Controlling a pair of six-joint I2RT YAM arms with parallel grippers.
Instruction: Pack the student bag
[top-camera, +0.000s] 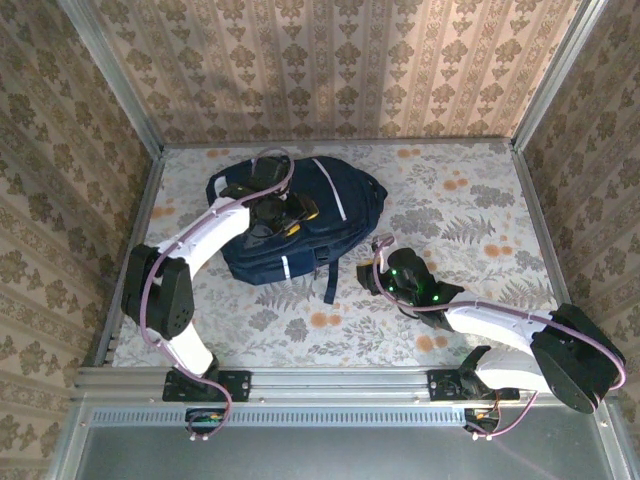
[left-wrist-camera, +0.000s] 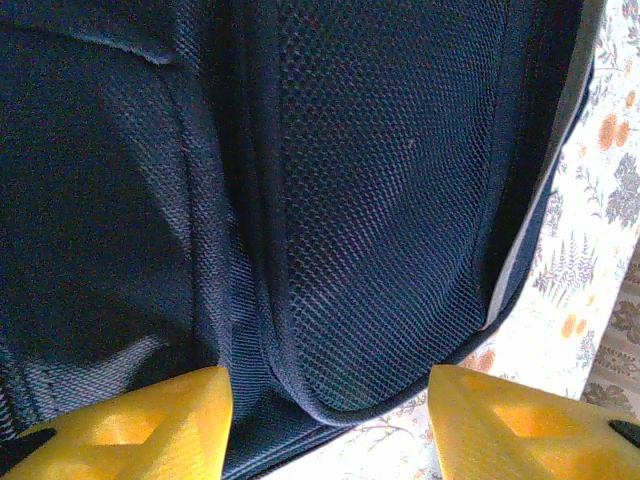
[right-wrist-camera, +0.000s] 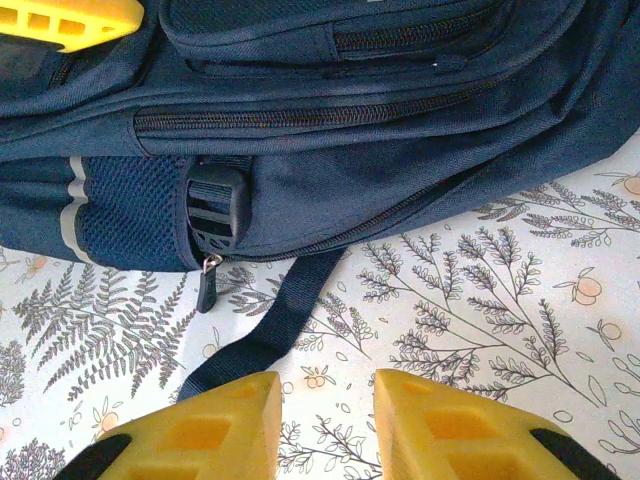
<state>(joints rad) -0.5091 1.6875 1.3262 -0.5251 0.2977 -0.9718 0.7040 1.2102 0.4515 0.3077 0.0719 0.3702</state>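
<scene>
From above, we see the student bag (top-camera: 330, 215) lying on the desk (top-camera: 470, 230). The left gripper (top-camera: 272, 212) is over it and the right gripper (top-camera: 385, 262) is just beside it.

On the left wrist, the fingers are spread wide at the mesh and hold nothing.

On the right wrist, the gripper is a little apart and empty. We think it could snag the loose strap (right-wrist-camera: 270, 320) and drag the bag.

Partly beneath left arm (top-camera: 210, 230): student bag (top-camera: 360, 192)

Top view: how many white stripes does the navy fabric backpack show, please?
3: a long stripe on the backpack's right part, a short stripe at its near edge, another at its far left corner; the left arm may hide more.
</scene>
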